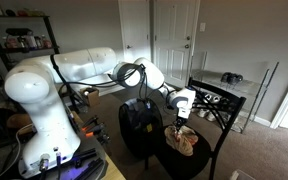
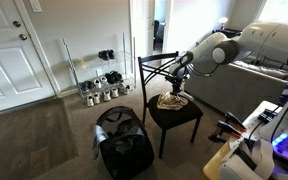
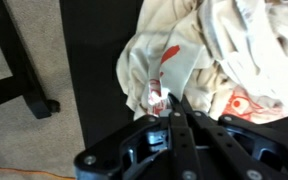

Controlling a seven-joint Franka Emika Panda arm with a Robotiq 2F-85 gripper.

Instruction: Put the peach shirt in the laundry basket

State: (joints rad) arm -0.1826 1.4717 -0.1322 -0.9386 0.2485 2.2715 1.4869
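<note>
As only the wrist view shows, claw [image 3: 166, 108] pinches shirt [image 3: 189, 55].

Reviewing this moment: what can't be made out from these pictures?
1. The shirt's full extent: cut off by the wrist view's top and right edges, and too small in both exterior views.
2. The contents of the laundry basket: in an exterior view, the interior is too dark.

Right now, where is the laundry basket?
In both exterior views the black laundry basket stands on the carpet just beside the black chair, whose seat holds the shirt.
</note>
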